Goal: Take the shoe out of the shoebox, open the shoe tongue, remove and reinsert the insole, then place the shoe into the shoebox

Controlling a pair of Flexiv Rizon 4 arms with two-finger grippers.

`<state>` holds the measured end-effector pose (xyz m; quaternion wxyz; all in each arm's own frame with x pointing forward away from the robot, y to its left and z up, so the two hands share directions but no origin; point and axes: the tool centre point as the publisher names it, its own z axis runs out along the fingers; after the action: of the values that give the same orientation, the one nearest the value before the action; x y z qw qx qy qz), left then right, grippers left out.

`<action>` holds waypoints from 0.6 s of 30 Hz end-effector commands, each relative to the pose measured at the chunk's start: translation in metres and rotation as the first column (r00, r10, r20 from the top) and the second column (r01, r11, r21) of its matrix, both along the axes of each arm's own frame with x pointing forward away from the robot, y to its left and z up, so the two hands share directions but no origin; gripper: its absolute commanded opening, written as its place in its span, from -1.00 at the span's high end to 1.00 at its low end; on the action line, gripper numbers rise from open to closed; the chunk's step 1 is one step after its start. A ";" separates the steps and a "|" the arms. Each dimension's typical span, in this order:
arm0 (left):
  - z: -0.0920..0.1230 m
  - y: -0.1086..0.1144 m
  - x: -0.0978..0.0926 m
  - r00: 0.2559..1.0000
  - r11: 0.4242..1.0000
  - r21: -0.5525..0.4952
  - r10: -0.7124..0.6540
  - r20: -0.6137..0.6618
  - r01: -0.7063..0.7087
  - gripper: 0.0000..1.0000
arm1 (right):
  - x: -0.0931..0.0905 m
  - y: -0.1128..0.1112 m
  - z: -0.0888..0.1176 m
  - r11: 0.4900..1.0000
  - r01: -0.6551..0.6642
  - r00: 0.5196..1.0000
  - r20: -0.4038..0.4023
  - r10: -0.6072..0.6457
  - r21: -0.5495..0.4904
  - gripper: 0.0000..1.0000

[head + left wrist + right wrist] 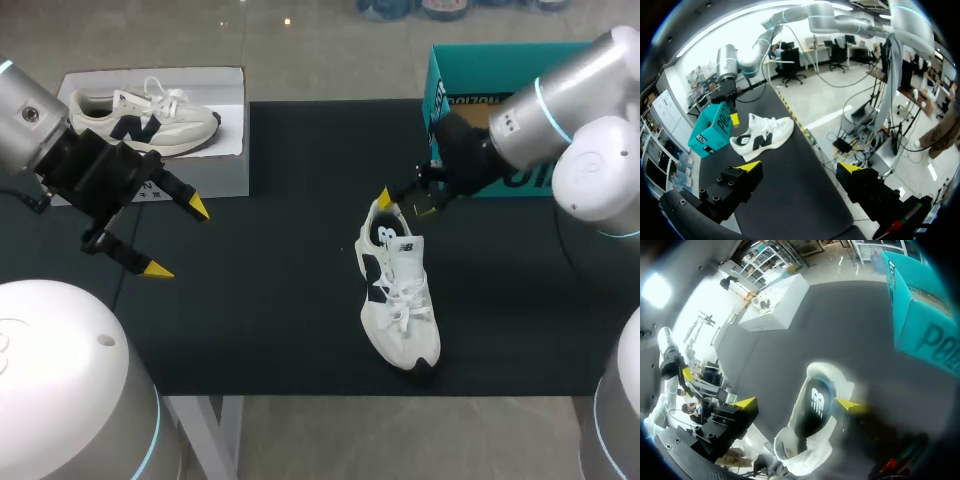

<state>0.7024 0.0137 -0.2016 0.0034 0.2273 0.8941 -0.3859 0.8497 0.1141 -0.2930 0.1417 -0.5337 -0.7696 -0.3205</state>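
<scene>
Since the white sneaker (400,300) sits sole down on the black tabletop (250,330), outside the teal shoebox (440,80), with its heel toward the box and its toe toward the near edge, the step in hand looks like reaching in at the heel to take out the insole. The right end effector (404,204) hangs over the heel opening with its fingers spread. In its wrist view one yellow tip sits just beside the collar and the other stands well clear, and the dark insole (815,402) shows between them. It grips nothing. The left end effector (178,238) is also spread and empty, well apart from the sneaker and near a white box (235,165) that holds a second sneaker (150,120).

The tongue is already open, so I would go straight for the insole and draw it out gently, since a light sneaker would probably lift with a vertical pull. Bringing the left arm across to press down on the toe would steady it. The insole is likely thin and floppy, so take it at the heel edge and peel it out slowly to keep it from folding.
</scene>
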 end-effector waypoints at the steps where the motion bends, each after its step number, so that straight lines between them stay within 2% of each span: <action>1: 0.000 0.000 0.000 1.000 1.000 0.003 -0.001 0.000 0.001 -1.00 | -0.009 0.003 0.014 0.925 0.124 0.992 0.073 -0.105 -0.358 -1.00; 7: 0.000 0.000 0.000 1.000 1.000 0.003 -0.001 0.000 0.001 -1.00 | -0.012 0.005 0.009 0.880 0.121 0.992 0.078 -0.096 -0.459 -1.00; 8: 0.000 0.000 0.000 1.000 1.000 0.003 -0.001 0.000 0.001 -1.00 | -0.011 0.005 0.009 0.882 0.118 0.993 0.076 -0.094 -0.456 -0.89; 9: 0.000 0.000 0.000 1.000 1.000 0.003 -0.001 0.000 0.001 -1.00 | -0.011 0.004 0.008 0.883 0.116 0.993 0.072 -0.094 -0.455 -0.54; 10: 0.000 0.000 0.000 1.000 1.000 0.003 -0.001 0.000 0.001 -1.00 | -0.010 0.004 0.007 0.877 0.112 0.993 0.070 -0.090 -0.468 0.02; 11: 0.000 0.000 0.000 1.000 1.000 0.003 -0.001 0.000 0.001 -1.00 | -0.008 0.005 0.006 0.875 0.109 0.994 0.069 -0.087 -0.472 0.18; 12: 0.000 0.000 0.000 1.000 1.000 0.003 -0.001 0.000 0.001 -1.00 | -0.008 0.006 0.005 0.875 0.108 0.994 0.068 -0.086 -0.472 0.47; 13: 0.000 0.000 0.000 1.000 1.000 0.003 -0.001 0.000 0.001 -1.00 | -0.007 0.008 0.004 0.867 0.102 0.995 0.067 -0.079 -0.488 1.00; 18: 0.000 0.000 0.000 1.000 1.000 0.003 -0.001 0.000 0.001 -1.00 | -0.001 0.014 -0.004 0.860 0.089 0.996 0.059 -0.069 -0.503 1.00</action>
<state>0.7024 0.0138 -0.2016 0.0034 0.2273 0.8941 -0.3859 0.8414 0.1193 -0.2905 0.0186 -0.5660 -0.8072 -0.1666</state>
